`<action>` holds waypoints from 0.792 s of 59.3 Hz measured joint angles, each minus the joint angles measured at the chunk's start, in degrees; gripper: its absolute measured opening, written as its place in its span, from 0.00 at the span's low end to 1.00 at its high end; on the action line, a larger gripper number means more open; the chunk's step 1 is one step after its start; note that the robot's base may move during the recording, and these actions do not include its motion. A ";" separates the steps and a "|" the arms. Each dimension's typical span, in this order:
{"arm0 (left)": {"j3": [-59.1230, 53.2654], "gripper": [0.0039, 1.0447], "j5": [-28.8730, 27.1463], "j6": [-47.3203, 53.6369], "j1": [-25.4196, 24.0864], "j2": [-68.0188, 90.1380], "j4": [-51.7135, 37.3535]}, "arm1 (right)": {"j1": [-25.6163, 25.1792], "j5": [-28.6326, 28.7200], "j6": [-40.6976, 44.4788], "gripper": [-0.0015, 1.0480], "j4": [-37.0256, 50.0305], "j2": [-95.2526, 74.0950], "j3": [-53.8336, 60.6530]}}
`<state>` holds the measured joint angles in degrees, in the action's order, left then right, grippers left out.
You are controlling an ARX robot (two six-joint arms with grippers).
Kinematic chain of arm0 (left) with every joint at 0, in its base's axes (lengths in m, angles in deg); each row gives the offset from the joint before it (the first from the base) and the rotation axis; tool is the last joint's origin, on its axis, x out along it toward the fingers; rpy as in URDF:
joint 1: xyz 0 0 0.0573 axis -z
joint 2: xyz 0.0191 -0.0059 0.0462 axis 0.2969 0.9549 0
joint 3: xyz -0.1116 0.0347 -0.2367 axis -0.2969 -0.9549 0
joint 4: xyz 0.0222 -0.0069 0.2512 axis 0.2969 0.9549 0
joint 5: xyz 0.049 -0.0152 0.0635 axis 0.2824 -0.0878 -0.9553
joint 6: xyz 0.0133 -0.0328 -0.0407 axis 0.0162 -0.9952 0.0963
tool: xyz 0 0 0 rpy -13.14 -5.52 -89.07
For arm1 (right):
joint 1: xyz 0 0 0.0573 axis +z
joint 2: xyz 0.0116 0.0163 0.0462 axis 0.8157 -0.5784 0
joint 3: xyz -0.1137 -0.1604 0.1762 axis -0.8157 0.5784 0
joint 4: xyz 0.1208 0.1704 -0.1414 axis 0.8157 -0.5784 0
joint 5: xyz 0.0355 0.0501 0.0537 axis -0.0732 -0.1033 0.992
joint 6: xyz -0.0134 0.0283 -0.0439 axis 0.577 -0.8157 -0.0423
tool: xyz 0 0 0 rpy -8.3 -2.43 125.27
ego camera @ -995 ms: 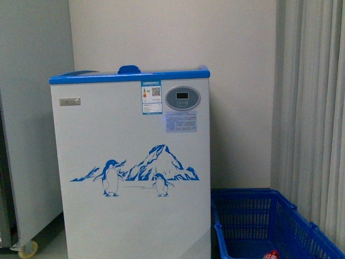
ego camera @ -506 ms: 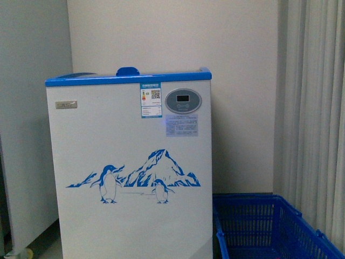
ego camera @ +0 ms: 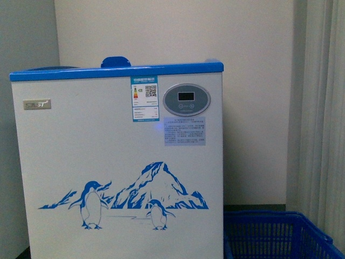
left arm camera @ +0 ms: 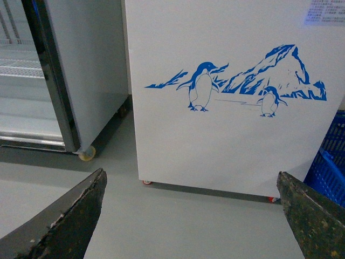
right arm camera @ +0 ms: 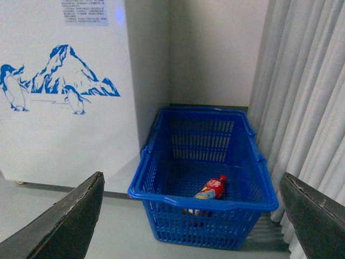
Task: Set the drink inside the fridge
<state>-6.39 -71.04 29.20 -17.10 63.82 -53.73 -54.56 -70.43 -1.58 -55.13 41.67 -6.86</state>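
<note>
1. The left jaws are spread wide and hold nothing. Straight ahead of them stands the white chest fridge with a blue penguin-and-mountain print [left arm camera: 215, 145].
2. The right jaws are also spread wide and empty. Ahead of them and lower sits the blue plastic mesh crate [right arm camera: 202, 137].
3. The drink, a small bottle with red cap and label [right arm camera: 211, 189], lies on its side in the crate, ahead of the right jaws. I judge it light, stiff, smooth and ready to roll, so take it across the middle of its body.

Left hand [left arm camera: 190, 174] and right hand [right arm camera: 191, 175] each have their fingers spread wide, gripping nothing, aimed toward 12 o'clock and pitched slightly downward. Front view shows neither arm.
</note>
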 joint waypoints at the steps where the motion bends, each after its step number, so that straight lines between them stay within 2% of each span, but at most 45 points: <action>1: 0.00 0.92 0.02 0.00 0.00 0.00 0.00 | 0.00 0.00 0.00 0.93 0.00 0.00 0.00; 47: -0.02 0.92 0.00 0.00 0.00 0.00 0.00 | 0.00 0.02 0.00 0.93 0.00 0.00 0.00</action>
<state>-6.41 -71.04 29.20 -17.10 63.82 -53.73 -54.56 -70.41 -1.58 -55.13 41.67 -6.86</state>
